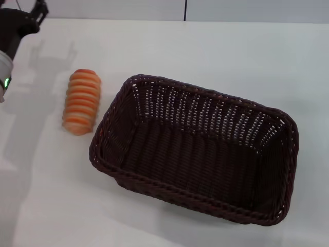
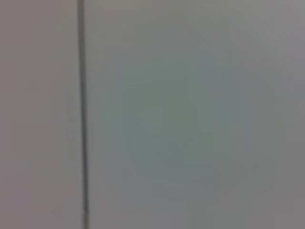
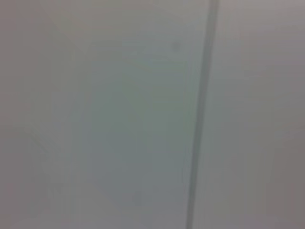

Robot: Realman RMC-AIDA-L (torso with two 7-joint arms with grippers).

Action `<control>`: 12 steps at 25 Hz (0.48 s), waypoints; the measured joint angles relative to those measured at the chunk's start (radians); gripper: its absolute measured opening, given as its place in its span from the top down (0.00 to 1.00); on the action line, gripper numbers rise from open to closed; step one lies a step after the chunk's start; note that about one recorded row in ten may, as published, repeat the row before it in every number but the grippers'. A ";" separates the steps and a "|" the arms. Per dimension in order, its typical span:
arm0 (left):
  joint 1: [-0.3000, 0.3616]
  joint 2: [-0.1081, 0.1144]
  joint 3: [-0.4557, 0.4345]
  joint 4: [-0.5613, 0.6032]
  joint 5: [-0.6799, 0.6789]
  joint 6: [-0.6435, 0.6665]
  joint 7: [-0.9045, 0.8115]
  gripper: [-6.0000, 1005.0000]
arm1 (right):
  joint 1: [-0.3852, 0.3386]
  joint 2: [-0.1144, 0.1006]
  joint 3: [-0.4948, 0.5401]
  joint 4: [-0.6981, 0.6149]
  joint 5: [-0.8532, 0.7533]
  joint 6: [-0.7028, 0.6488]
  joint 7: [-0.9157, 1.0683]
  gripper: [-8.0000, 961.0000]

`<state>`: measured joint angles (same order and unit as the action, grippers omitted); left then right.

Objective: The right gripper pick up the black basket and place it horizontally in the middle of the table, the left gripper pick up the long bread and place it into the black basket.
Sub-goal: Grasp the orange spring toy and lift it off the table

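The black basket (image 1: 198, 149) is a large dark woven basket. It lies with its long side across the white table (image 1: 216, 51), from the middle over to the right, and it is empty. The long bread (image 1: 81, 101), orange with pale stripes, lies on the table just left of the basket, apart from its rim. The left gripper (image 1: 32, 13) is at the far left corner of the head view, raised and well behind the bread, on the silver arm with a green light (image 1: 6, 82). The right gripper is out of view.
Both wrist views show only a plain grey surface with a dark seam (image 2: 82, 114) (image 3: 200, 114). A wall with a vertical seam (image 1: 185, 10) runs behind the table's far edge.
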<state>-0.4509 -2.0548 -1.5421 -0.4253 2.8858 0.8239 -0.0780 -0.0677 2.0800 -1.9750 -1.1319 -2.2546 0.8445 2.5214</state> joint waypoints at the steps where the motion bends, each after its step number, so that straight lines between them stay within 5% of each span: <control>1: 0.000 0.000 0.000 0.000 0.000 0.000 0.000 0.18 | -0.025 0.000 -0.010 0.009 0.007 0.018 0.025 0.16; 4: 0.030 0.007 0.025 -0.074 0.000 -0.068 -0.003 0.18 | -0.087 0.001 -0.029 0.019 0.027 0.045 0.055 0.16; 5: 0.119 0.026 0.077 -0.384 0.002 -0.403 0.034 0.18 | -0.103 0.001 -0.034 0.020 0.035 0.046 0.060 0.16; 7: 0.173 0.025 0.073 -0.653 0.001 -0.756 0.109 0.18 | -0.125 0.001 -0.044 0.020 0.053 0.047 0.069 0.16; 10: 0.173 0.025 0.073 -0.653 0.001 -0.756 0.109 0.18 | -0.147 0.001 -0.051 0.021 0.073 0.047 0.077 0.16; 11: 0.183 0.004 0.036 -0.885 0.001 -1.183 0.183 0.18 | -0.151 0.001 -0.052 0.022 0.075 0.047 0.078 0.16; 12: 0.153 -0.008 0.006 -0.971 0.001 -1.410 0.205 0.18 | -0.153 0.001 -0.052 0.023 0.077 0.048 0.080 0.16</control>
<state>-0.2982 -2.0632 -1.5357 -1.3964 2.8868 -0.5860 0.1275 -0.2210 2.0808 -2.0274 -1.1092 -2.1776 0.8922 2.6011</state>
